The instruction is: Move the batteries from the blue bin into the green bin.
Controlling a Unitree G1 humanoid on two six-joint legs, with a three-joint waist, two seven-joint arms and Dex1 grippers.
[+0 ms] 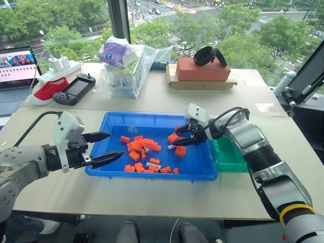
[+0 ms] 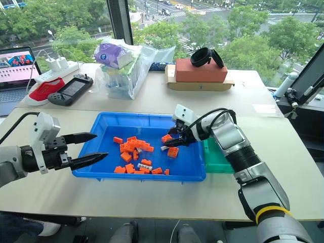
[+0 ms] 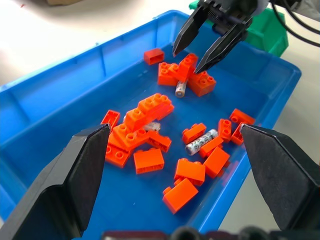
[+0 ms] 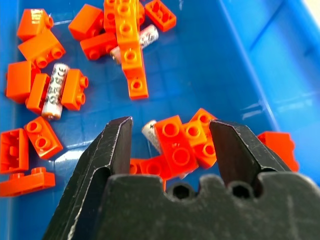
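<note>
An office or lab room high up in a city building: the large window (image 1: 202, 25) at the far side looks down on treetops and streets. Pale tables (image 1: 152, 195) carry working clutter: an open laptop (image 1: 17, 68) and a power strip (image 1: 58, 68) at the far left, and a handheld game console (image 1: 75, 88) beside them.

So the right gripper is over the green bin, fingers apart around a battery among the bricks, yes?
No: the right gripper is over the blue bin, not the green bin. The left eye view shows it; the battery and bricks are as said.
</note>
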